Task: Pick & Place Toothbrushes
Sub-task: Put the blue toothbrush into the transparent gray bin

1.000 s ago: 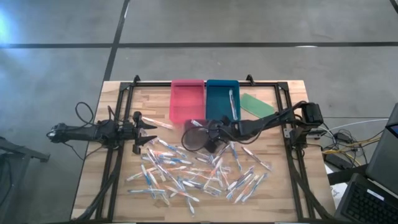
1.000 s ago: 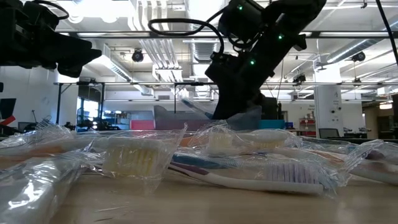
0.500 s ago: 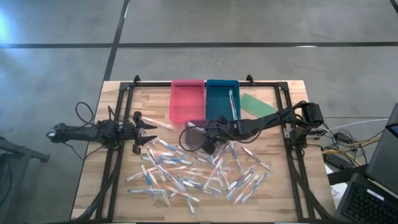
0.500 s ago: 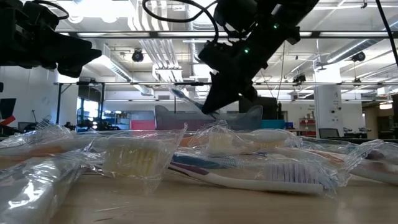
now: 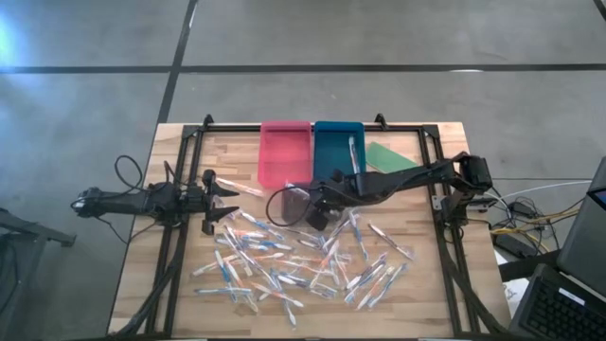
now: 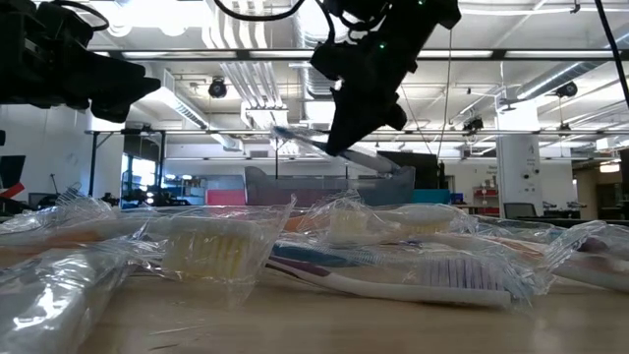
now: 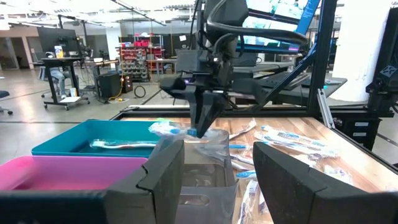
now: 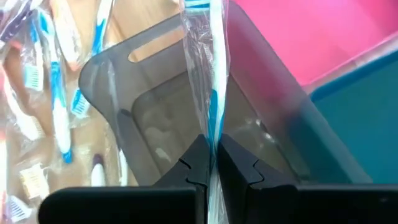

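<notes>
Item one, my left gripper (image 5: pixel 230 200): it sits at the table's left side, arm stretched out level along the dark metal frame (image 5: pixel 189 142), fingers spread apart and holding nothing. Its wrist view looks past both dark fingers (image 7: pixel 165 171) toward the trays.

Item two, the scattered toothbrushes (image 5: pixel 303 260): dozens of slim whitish brushes in clear plastic wrappers, blue, orange and pink accents, lying loose across the near half of the light wooden table (image 5: pixel 142 275). In the low view their crinkled wrappers (image 6: pixel 211 246) fill the foreground.

Item three, the pink rectangular plastic tray (image 5: pixel 284 152): far centre of the table.

Item four, the smoky grey translucent plastic bin (image 8: pixel 149 118): just in front of the pink tray, directly under my right gripper.

Item five, my right gripper (image 5: pixel 317 204): arm reaching in low from the right side, across to the table's middle, wrist tipped downward. Its fingers are clamped on one wrapped blue-and-white toothbrush (image 8: pixel 211 68), held in the air above the grey bin; in the low view the brush (image 6: pixel 305 143) juts out sideways.

Item six, the teal rectangular plastic tray (image 5: pixel 338 152): beside the pink one, one toothbrush (image 5: pixel 353 156) lying inside.

Item seven, the flat green oblong piece (image 5: pixel 390 158): right of the teal tray.
</notes>
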### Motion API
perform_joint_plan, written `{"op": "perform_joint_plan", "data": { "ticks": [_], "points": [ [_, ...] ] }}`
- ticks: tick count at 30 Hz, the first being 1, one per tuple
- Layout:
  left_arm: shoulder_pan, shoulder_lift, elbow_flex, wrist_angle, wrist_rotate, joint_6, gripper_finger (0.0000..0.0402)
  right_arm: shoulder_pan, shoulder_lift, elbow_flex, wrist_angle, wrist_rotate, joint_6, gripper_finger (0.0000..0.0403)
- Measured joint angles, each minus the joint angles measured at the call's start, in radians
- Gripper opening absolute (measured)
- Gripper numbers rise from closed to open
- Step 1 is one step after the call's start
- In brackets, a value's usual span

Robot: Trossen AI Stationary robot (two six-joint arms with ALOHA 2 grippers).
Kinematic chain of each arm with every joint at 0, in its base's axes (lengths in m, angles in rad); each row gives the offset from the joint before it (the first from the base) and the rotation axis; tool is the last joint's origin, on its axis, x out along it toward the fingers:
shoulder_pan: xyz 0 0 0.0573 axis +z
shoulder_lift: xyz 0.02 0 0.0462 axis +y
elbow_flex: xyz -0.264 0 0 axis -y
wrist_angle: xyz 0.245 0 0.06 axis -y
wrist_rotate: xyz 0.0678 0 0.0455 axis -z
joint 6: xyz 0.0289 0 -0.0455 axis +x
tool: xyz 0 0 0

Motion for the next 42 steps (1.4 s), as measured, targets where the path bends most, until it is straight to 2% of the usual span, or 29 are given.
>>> {"op": "perform_joint_plan", "data": {
  "ticks": [13, 23, 32, 42],
  "points": [
    [0.0, 0.0, 0.0, 0.0, 0.0, 0.0, 0.0197, -0.002, 0.007, -0.01, -0.005, -0.037, 0.026, 0.0013],
    [0.0, 0.0, 0.0, 0.0, 0.0, 0.0, 0.0197, -0.026, 0.128, -0.013, 0.043, -0.067, 0.018, 0.0013],
    [0.0, 0.0, 0.0, 0.0, 0.0, 0.0, 0.0197, -0.046, 0.18, 0.011, 0.041, -0.096, 0.012, 0.0014],
    [0.0, 0.0, 0.0, 0.0, 0.0, 0.0, 0.0197, -0.048, 0.174, 0.012, 0.035, -0.103, 0.019, 0.0081]
  ]
}}
